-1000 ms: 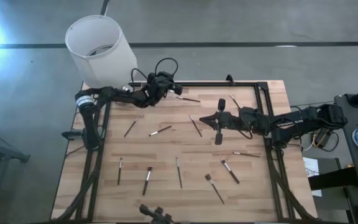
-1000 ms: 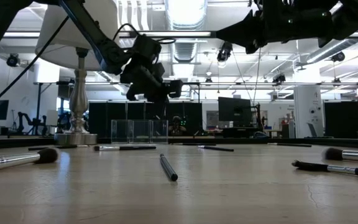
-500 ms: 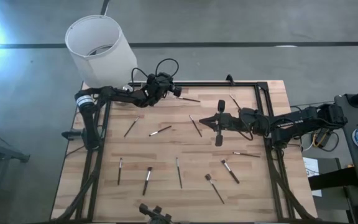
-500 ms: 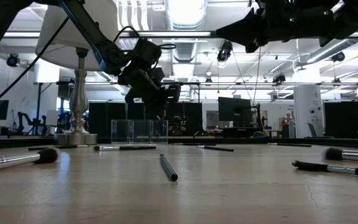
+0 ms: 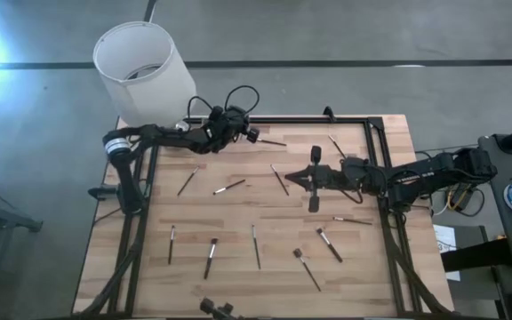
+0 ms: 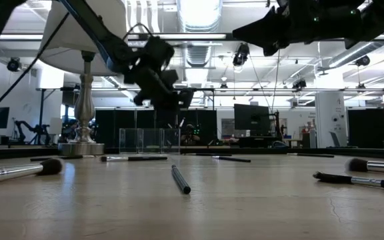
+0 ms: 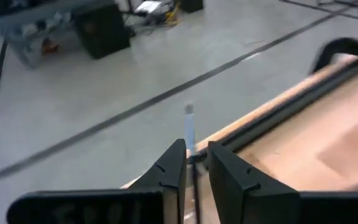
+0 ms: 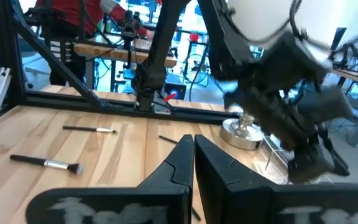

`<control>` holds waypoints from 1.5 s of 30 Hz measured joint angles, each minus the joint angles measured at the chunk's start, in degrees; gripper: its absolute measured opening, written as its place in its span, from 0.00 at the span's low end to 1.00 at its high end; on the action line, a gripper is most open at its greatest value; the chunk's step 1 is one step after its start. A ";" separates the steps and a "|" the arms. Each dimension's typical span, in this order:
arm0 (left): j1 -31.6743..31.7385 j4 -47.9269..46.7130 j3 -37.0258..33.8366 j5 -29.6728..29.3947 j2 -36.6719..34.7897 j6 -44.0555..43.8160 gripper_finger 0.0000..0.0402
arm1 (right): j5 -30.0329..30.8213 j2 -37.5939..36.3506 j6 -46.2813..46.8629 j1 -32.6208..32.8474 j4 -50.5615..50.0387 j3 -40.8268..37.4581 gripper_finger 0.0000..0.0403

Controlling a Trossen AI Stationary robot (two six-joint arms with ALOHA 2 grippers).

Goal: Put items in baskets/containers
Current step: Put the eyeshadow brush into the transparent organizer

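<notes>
Brushes (image 5: 230,187) eleven loose on table (image 5: 238,276), one holder (image 6: 149,141)

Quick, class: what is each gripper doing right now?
Left gripper: slightly open, a thin brush between its fingers; grip cannot be told.
Right gripper: closed, holding nothing.

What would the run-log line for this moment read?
left gripper: above clear holder at table's far edge, thin brush between parted fingers | right gripper: shut, empty, mid-table | loose brushes: many on table
</notes>
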 joint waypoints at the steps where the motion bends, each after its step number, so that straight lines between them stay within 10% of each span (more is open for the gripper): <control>1: -0.85 -0.88 -0.42 -0.02 -1.38 1.08 0.12 | 0.05 0.00 0.23 0.00 -0.22 -0.01 0.02; 12: -16.89 0.99 -20.51 4.92 -22.00 4.66 0.00 | 0.13 0.00 4.23 0.13 -5.03 -0.01 0.02; 17: -26.46 2.00 -32.15 6.25 -31.68 -0.49 0.00 | 11.19 0.02 6.15 4.40 -12.42 -0.01 0.02; 28: -49.41 -13.36 -37.65 -11.33 -37.14 -18.13 0.00 | 17.74 3.42 11.70 13.27 -12.12 -0.01 0.02; 35: -41.57 -46.39 -29.36 -8.45 -37.25 -32.85 0.03 | 18.49 10.57 13.13 13.25 -5.48 -0.01 0.02; 40: -30.35 -42.45 -30.78 1.28 -37.19 -27.16 0.00 | 18.14 14.53 12.24 13.22 -2.01 0.22 0.02; 45: -19.54 -41.47 -31.31 -1.44 -37.06 -25.50 0.00 | 18.08 15.23 11.10 13.22 -2.62 1.46 0.02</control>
